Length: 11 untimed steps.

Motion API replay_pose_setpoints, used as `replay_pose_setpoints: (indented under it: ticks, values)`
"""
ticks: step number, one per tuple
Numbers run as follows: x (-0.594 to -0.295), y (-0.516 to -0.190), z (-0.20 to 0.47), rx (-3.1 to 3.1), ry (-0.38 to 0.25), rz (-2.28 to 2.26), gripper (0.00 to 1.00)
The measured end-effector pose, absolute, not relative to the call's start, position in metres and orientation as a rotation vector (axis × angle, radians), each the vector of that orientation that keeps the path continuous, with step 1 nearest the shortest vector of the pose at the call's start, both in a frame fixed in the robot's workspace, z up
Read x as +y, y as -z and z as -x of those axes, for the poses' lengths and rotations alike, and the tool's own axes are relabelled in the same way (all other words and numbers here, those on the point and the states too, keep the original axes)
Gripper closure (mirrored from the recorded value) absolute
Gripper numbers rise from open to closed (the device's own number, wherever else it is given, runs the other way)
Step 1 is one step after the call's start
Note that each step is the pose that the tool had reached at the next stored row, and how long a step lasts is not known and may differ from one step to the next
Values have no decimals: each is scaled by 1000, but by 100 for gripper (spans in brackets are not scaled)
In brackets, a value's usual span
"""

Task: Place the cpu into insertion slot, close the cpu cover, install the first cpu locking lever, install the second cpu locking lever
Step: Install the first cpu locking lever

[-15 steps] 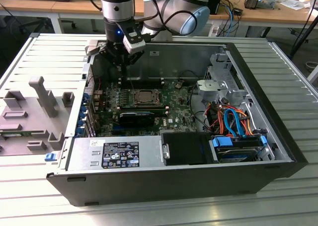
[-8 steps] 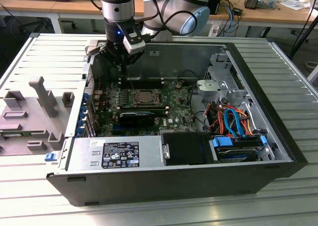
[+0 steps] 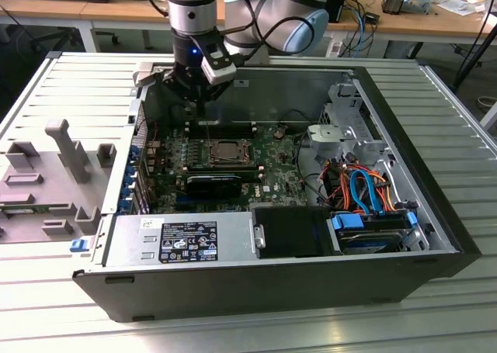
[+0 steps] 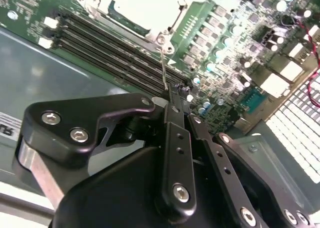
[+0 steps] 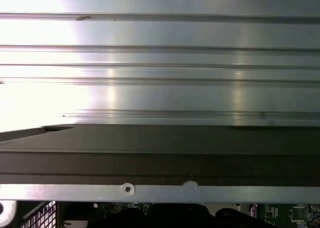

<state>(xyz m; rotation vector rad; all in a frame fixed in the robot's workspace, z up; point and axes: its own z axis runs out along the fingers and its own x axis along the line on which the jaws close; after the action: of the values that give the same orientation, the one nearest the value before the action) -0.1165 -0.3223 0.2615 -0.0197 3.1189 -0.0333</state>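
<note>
The green motherboard (image 3: 272,163) lies in the open computer case. Its insertion slot (image 3: 226,153) shows a dark centre inside a silvery frame. In the second wrist view the cpu cover (image 4: 145,7) lies flat on the slot and glares bright, so I cannot tell the cpu apart from it. A thin wire locking lever (image 4: 163,62) rises from the slot's corner into my gripper (image 4: 176,93), whose black fingers are shut on its end. In the exterior view my gripper (image 3: 199,106) hangs just behind the slot, toward the case's back wall.
Long black memory slots (image 4: 110,47) run beside the socket. A labelled power supply (image 3: 186,240) fills the case's front, and a drive cage with coloured cables (image 3: 365,194) sits at the exterior view's right. A grey fixture tray (image 3: 54,174) lies outside the case on the left. The first wrist view shows the dark case wall (image 5: 160,153).
</note>
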Motion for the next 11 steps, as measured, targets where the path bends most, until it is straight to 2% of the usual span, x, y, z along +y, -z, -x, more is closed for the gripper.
replay_pose_setpoints:
  ticks: [11]
  values:
    - [-322,-261,106,3119,33,20,89]
